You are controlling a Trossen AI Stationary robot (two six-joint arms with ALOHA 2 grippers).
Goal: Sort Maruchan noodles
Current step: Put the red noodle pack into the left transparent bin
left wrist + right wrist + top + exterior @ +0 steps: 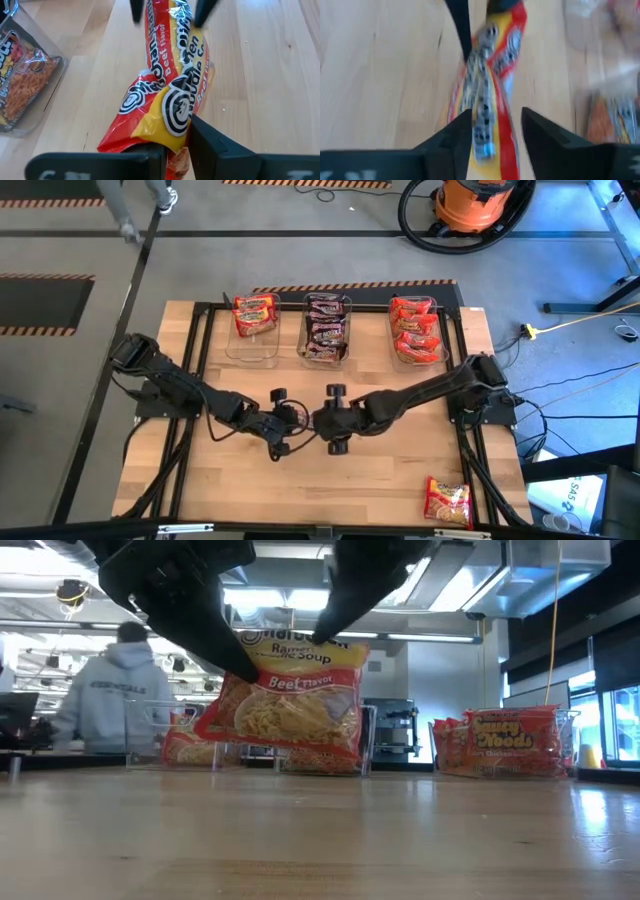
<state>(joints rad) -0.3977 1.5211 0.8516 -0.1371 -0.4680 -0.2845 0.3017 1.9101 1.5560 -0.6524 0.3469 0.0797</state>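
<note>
A red-and-yellow Maruchan beef packet (290, 705) hangs in the air over the table's middle, between my two grippers. My left gripper (177, 142) is shut on one end of it and shows at the packet's upper left in the low view (235, 665). My right gripper (495, 130) is letting go of the opposite end, at the packet's upper right in the low view (335, 630). In the high view the two grippers meet tip to tip (305, 423) and cover the packet. Another red-and-yellow packet (447, 502) lies flat near the table's near right corner. My left gripper pinches the packet's end edge (170, 127) between its two fingers. It comes slanting down from the table's left. The packet is clear of the table, stands on edge and is buckled between the two grippers. My right gripper is opening its two fingers to let go of the packet's opposite end (487, 115). It comes slanting down from the table's right, onto the upper right corner (335, 645). The packet hangs below the fingers.
Three clear tubs stand along the far edge. The left one (232, 345) holds red-orange-and-yellow packets, the middle one (327, 362) dark packets, the right one (415, 362) red packets. A person in a grey hoodie (115, 690) stands in the room behind.
</note>
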